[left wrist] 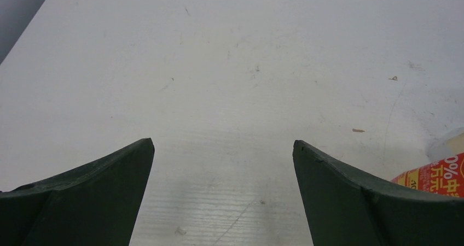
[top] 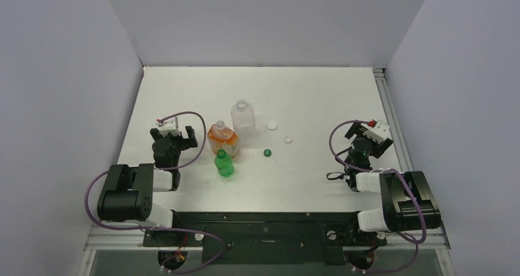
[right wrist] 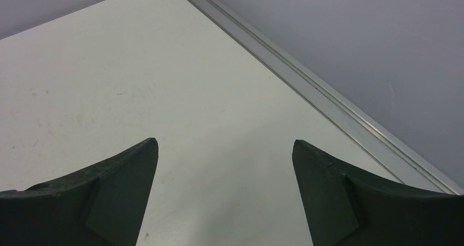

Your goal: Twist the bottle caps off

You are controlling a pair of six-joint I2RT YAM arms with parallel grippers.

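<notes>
Three bottles stand left of centre on the bench (top: 319,98), their caps lie apart from them, and both grippers are open.

In the top view the clear bottle (top: 243,119) stands upright, with the orange bottle (top: 222,139) just beside it at lower left and the green bottle (top: 224,164) below that one. To their right lie a white cap (top: 272,126), a second white cap (top: 287,139) and the green cap (top: 267,153), each separate. The left gripper (left wrist: 223,142) has its jaws wide apart and holds nothing; the orange bottle shows at the lower right edge of its view. The right gripper (right wrist: 224,140), at the right of the frame, is also spread and holds nothing.
</notes>
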